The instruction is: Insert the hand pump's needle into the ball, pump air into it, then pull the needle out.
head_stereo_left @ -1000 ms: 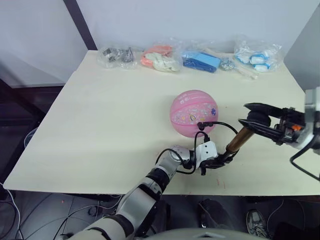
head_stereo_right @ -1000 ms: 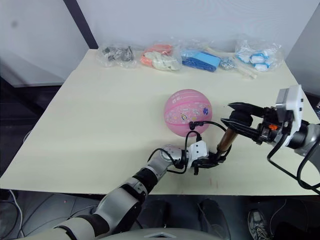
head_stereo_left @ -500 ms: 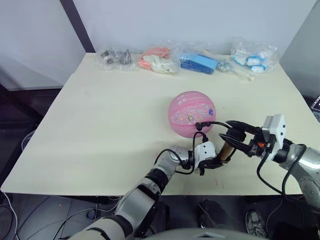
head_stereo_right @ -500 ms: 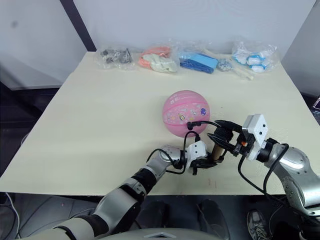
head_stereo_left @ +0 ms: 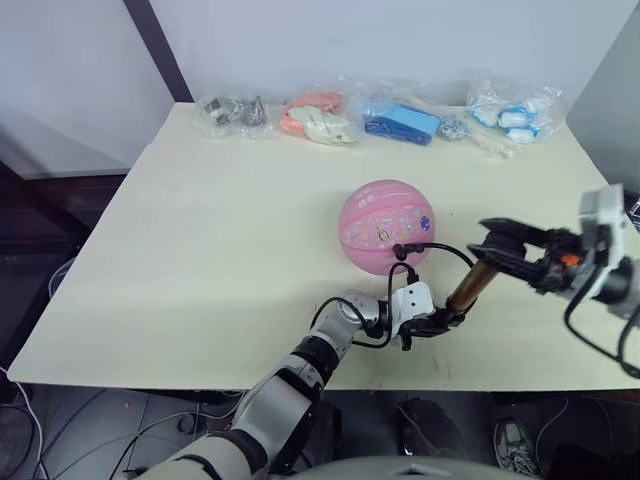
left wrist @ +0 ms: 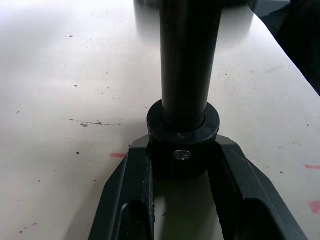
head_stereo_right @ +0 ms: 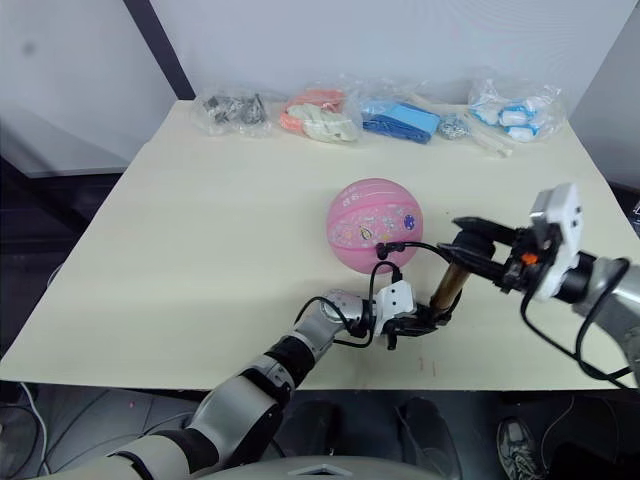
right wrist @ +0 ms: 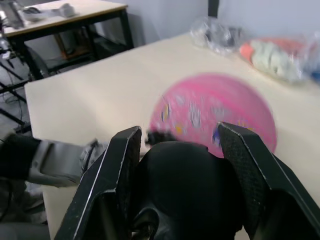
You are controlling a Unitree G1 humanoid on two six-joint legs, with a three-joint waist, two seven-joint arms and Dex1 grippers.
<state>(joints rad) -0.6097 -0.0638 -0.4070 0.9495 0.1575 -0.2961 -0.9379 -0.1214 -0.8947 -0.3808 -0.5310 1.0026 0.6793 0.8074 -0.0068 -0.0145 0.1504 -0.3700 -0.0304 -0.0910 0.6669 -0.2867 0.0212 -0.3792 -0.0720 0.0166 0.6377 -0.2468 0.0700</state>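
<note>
The pink ball (head_stereo_left: 385, 227) rests on the table right of centre. Just in front of it the hand pump (head_stereo_left: 467, 290) leans, its bronze tube slanting up to the right. My left gripper (head_stereo_left: 438, 321) is shut on the pump's black bottom cap (left wrist: 182, 135) at the table surface. My right gripper (head_stereo_left: 498, 243) is shut on the black handle (right wrist: 182, 182) at the raised end. A thin black hose (head_stereo_left: 440, 250) loops from the pump to the needle's black fitting (head_stereo_left: 398, 251), which sits against the ball's near side; the pin itself is hidden.
Several clear bags line the table's back edge: dark parts (head_stereo_left: 235, 112), orange and white items (head_stereo_left: 320, 115), blue items (head_stereo_left: 402, 122), blue-white items (head_stereo_left: 515, 112). The table's front edge (head_stereo_left: 300, 380) runs just below my left gripper.
Over the last second my right gripper pushed the handle down toward the pump tube, then drew it back up and to the right. The left gripper and ball stayed put.
</note>
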